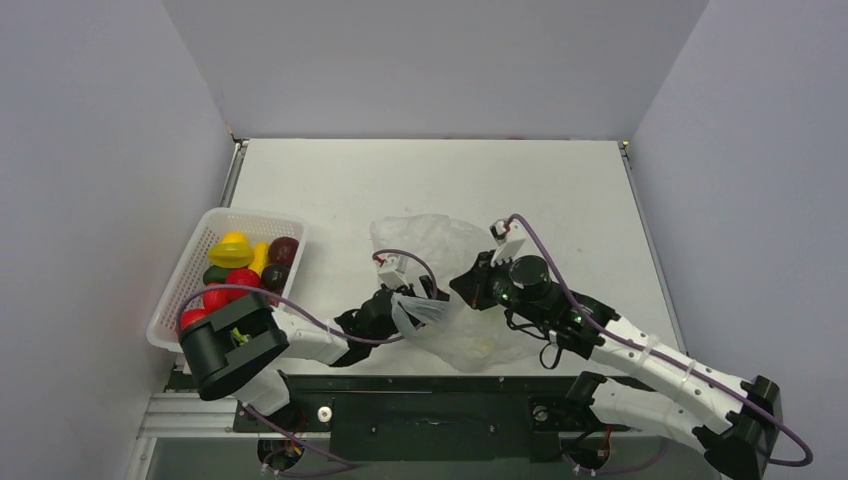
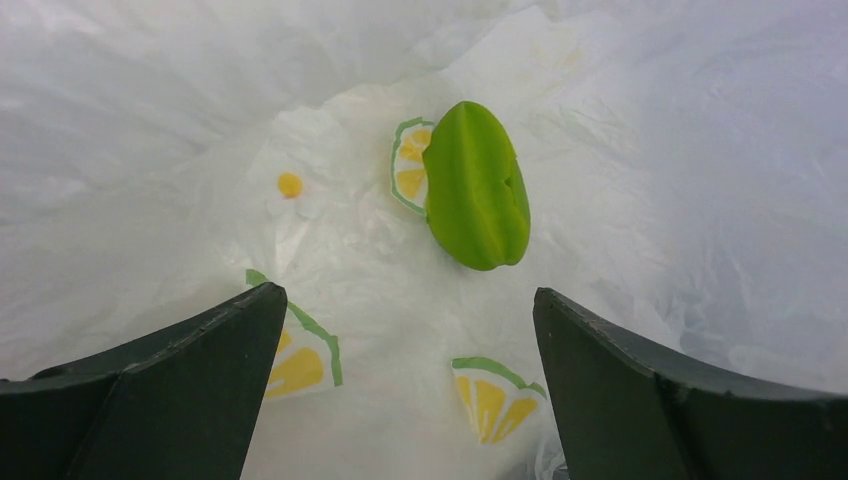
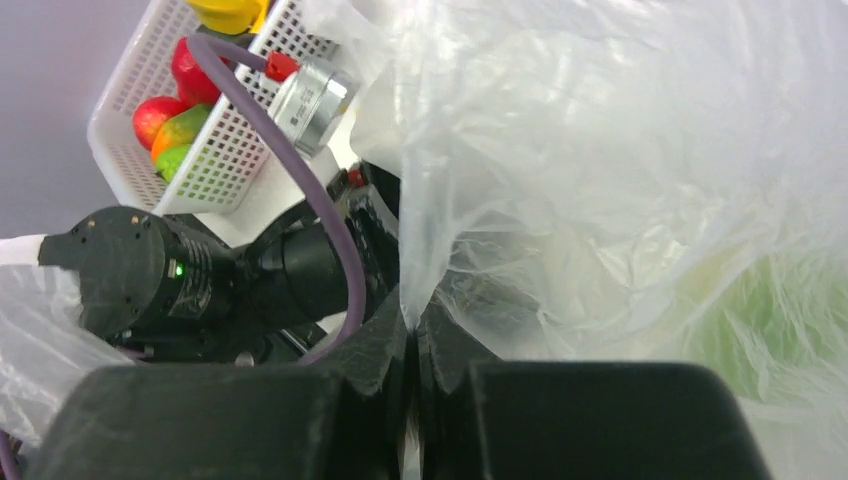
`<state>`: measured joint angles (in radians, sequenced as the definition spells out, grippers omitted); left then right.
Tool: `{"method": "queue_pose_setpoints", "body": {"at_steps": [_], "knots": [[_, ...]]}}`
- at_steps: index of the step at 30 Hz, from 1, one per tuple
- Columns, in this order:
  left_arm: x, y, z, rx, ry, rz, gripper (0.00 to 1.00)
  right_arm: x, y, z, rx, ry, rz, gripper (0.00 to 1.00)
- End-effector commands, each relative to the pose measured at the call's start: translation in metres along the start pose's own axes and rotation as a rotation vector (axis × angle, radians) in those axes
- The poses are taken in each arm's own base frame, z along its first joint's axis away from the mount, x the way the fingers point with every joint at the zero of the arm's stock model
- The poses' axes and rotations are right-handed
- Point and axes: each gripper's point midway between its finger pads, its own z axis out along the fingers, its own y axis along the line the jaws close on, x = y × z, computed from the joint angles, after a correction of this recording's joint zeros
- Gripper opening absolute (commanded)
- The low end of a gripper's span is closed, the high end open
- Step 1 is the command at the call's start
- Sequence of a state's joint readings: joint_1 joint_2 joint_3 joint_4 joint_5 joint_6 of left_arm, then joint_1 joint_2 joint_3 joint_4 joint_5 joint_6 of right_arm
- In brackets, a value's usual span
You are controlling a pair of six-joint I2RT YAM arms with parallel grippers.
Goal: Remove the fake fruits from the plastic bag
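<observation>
Left claw point(image 2: 405, 300) of ours stands wide open and empty inside the plastic bag point(image 1: 432, 238), its dark fingers point(image 2: 180, 380) spread either side of a green fake fruit point(image 2: 478, 190) that lies on the film just ahead, untouched. Our right claw point(image 3: 412, 322) is pinched fully shut on a fold of the bag, seemingly holding the mouth up. We judge the main risk is closing on loose film together with the fruit, so the bag drags along or the glossy fruit squirts away; a slack right pinch would let the mouth collapse over the left fingers. Printed lime slices point(image 2: 300, 360) near the fruit could mislead us. Left of the bag on the table point(image 1: 420, 170), a white basket point(image 1: 255, 214) holds the other fruits point(image 1: 245, 262); a purple cable point(image 3: 322, 205) runs close to the bag's edge.
</observation>
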<state>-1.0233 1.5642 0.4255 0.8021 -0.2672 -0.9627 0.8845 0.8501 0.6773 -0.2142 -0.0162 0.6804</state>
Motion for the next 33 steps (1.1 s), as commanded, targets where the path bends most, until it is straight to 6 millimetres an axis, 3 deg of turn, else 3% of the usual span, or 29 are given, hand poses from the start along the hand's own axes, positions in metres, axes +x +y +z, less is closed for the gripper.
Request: {"method": "queue_pose_setpoints", "body": {"at_steps": [1, 2, 3, 4, 5, 6, 7, 10, 12, 13, 14, 16, 17, 22, 26, 33], "knots": [[-0.023, -0.003, -0.017, -0.015, -0.024, -0.027, 0.93, -0.055, 0.057, 0.017, -0.174, -0.081, -0.103, 0.0], [-0.028, -0.001, -0.02, -0.023, -0.033, -0.027, 0.94, -0.052, 0.06, 0.029, -0.179, -0.057, -0.109, 0.0], [-0.035, -0.002, -0.026, -0.031, -0.041, -0.025, 0.94, -0.067, 0.078, 0.03, -0.235, -0.081, -0.116, 0.0], [-0.041, 0.0, -0.029, -0.04, -0.053, -0.022, 0.94, -0.061, 0.084, 0.042, -0.263, -0.039, -0.118, 0.0], [-0.048, 0.0, -0.037, -0.051, -0.067, -0.021, 0.94, -0.079, 0.105, 0.041, -0.318, -0.067, -0.114, 0.0], [-0.055, 0.003, -0.04, -0.067, -0.085, -0.017, 0.94, -0.073, 0.118, 0.049, -0.36, -0.033, -0.115, 0.0], [-0.062, 0.002, -0.048, -0.073, -0.095, -0.013, 0.94, -0.087, 0.136, 0.045, -0.406, -0.061, -0.117, 0.0], [-0.08, 0.004, -0.065, -0.107, -0.142, 0.004, 0.95, -0.09, 0.166, 0.032, -0.489, -0.08, -0.135, 0.0], [-0.087, 0.004, -0.075, -0.116, -0.16, 0.007, 0.95, -0.089, 0.164, 0.024, -0.503, -0.103, -0.112, 0.0], [-0.089, 0.004, -0.081, -0.117, -0.164, 0.007, 0.95, -0.076, 0.152, 0.028, -0.481, -0.088, -0.09, 0.0], [-0.091, 0.005, -0.083, -0.123, -0.17, 0.009, 0.95, -0.078, 0.144, 0.024, -0.46, -0.112, -0.077, 0.0], [-0.089, 0.009, -0.087, -0.136, -0.166, 0.011, 0.95, -0.048, 0.107, 0.034, -0.385, -0.077, -0.017, 0.0], [-0.087, 0.013, -0.087, -0.145, -0.16, 0.014, 0.95, -0.043, 0.099, 0.034, -0.375, -0.075, 0.001, 0.0], [-0.074, 0.021, -0.076, -0.179, -0.111, 0.044, 0.95, -0.001, 0.047, 0.037, -0.305, -0.046, 0.114, 0.0], [-0.072, 0.018, -0.068, -0.202, -0.081, 0.082, 0.95, 0.008, 0.038, 0.038, -0.282, -0.028, 0.123, 0.0], [-0.075, 0.021, -0.067, -0.245, -0.065, 0.168, 0.94, 0.006, 0.035, 0.037, -0.251, -0.018, 0.088, 0.0]]}}
